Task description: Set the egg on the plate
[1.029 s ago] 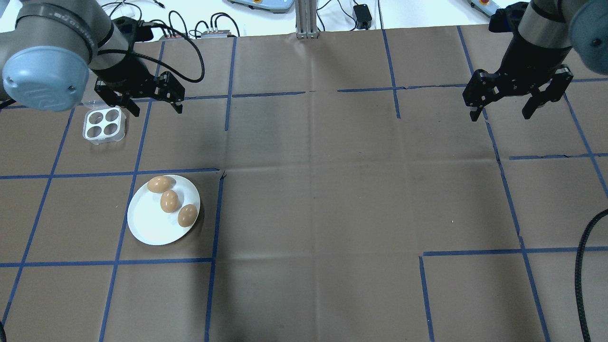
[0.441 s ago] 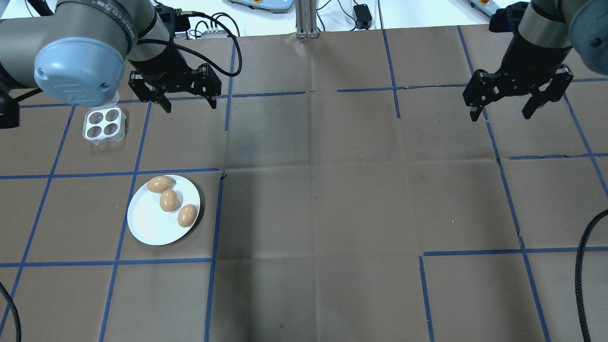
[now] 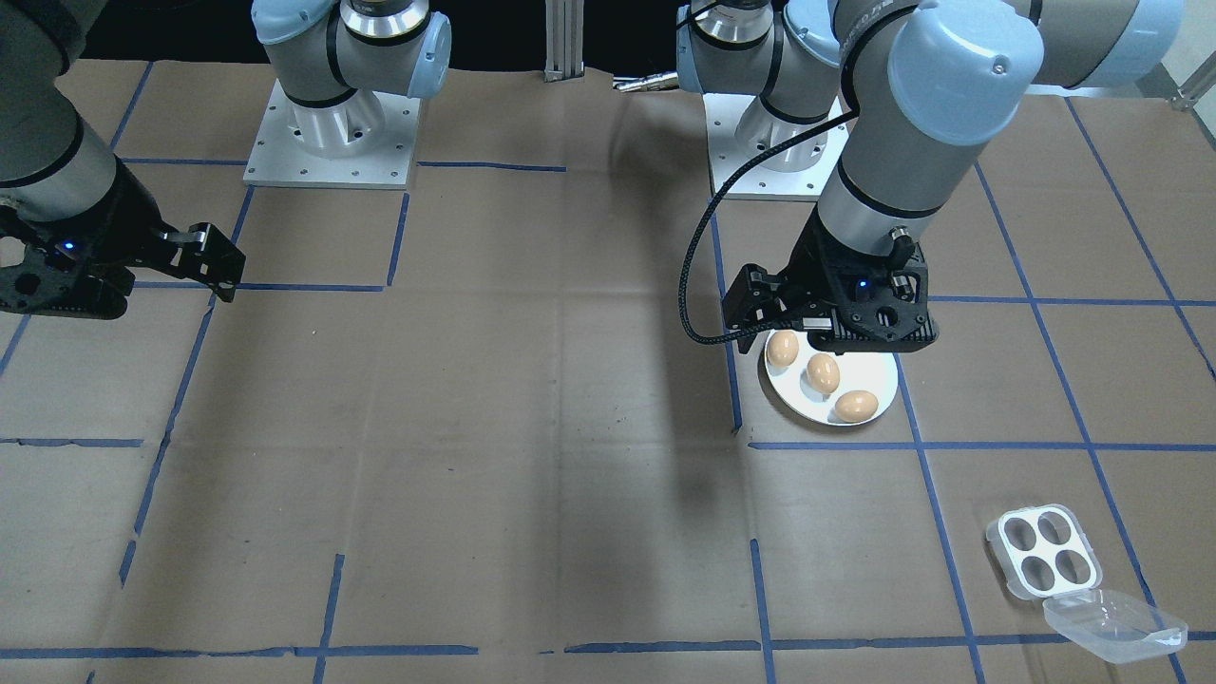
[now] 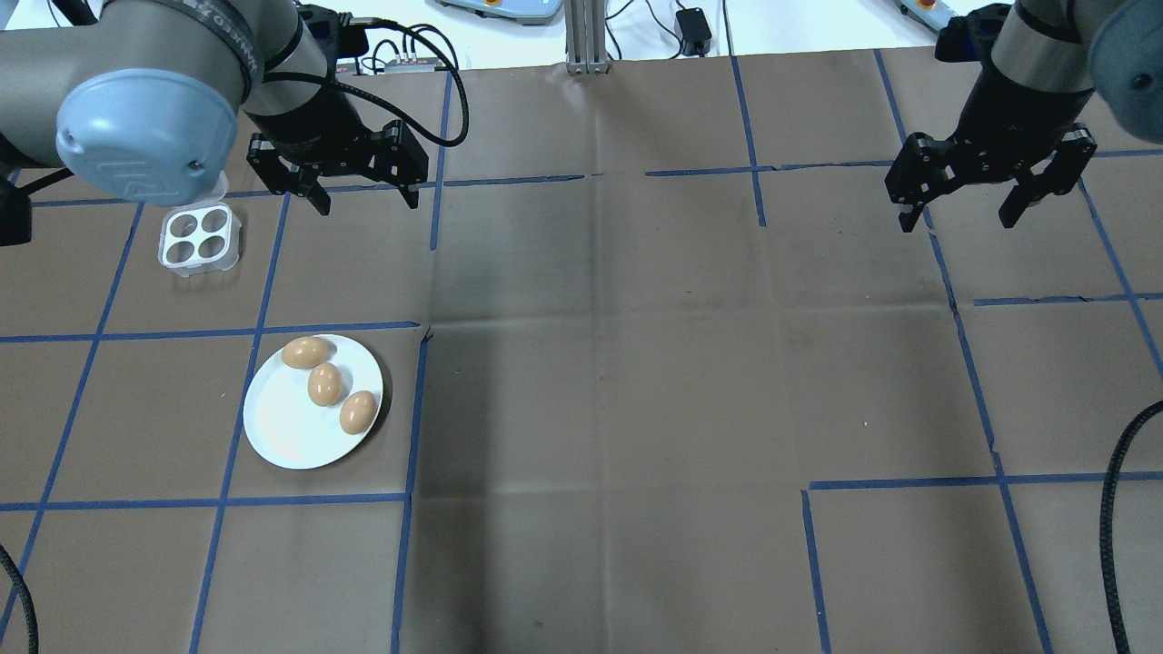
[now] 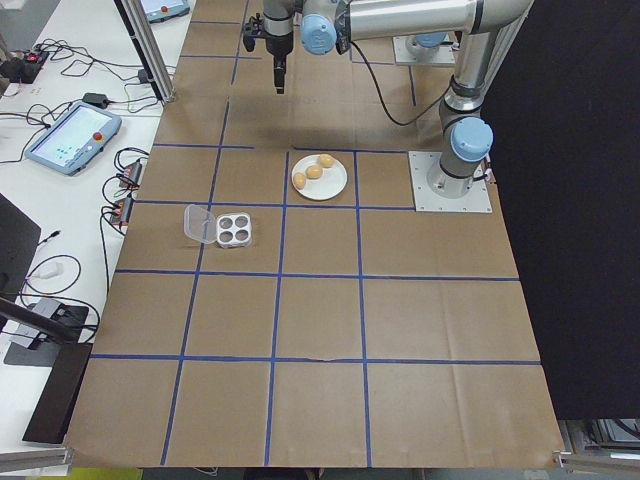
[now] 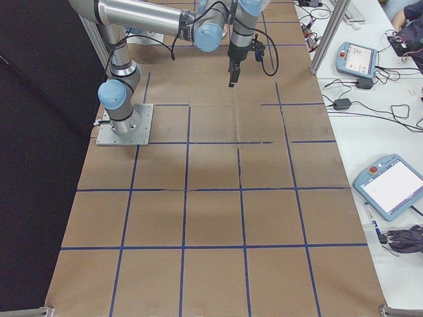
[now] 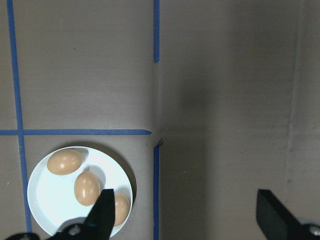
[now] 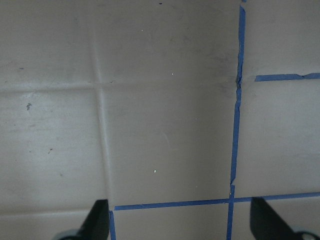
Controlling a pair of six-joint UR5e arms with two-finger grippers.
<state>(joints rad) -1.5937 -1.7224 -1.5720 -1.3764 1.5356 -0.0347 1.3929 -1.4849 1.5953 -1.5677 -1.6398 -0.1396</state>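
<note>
Three brown eggs (image 4: 324, 383) lie in a row on the round white plate (image 4: 286, 438) at the table's left. My left gripper (image 4: 368, 202) hangs open and empty above the table, behind the plate and a little to its right. In the left wrist view the plate (image 7: 50, 205) and its eggs (image 7: 64, 161) show at lower left, past one open finger (image 7: 104, 207). The plate (image 3: 882, 378) also shows in the front-facing view, partly behind the left wrist. My right gripper (image 4: 959, 222) stands open and empty at the far right, over bare paper (image 8: 170, 125).
A small square white four-hole egg tray (image 4: 200, 238) with empty holes sits left of my left gripper, its clear lid (image 3: 1116, 622) folded open. Brown paper with blue tape lines (image 4: 418, 409) covers the table. Cables and pendants (image 5: 65, 135) lie beyond the far edge.
My left arm has swung to the right, away from the egg tray, with its gripper open throughout. The three eggs, the plate and the right arm have not moved.
</note>
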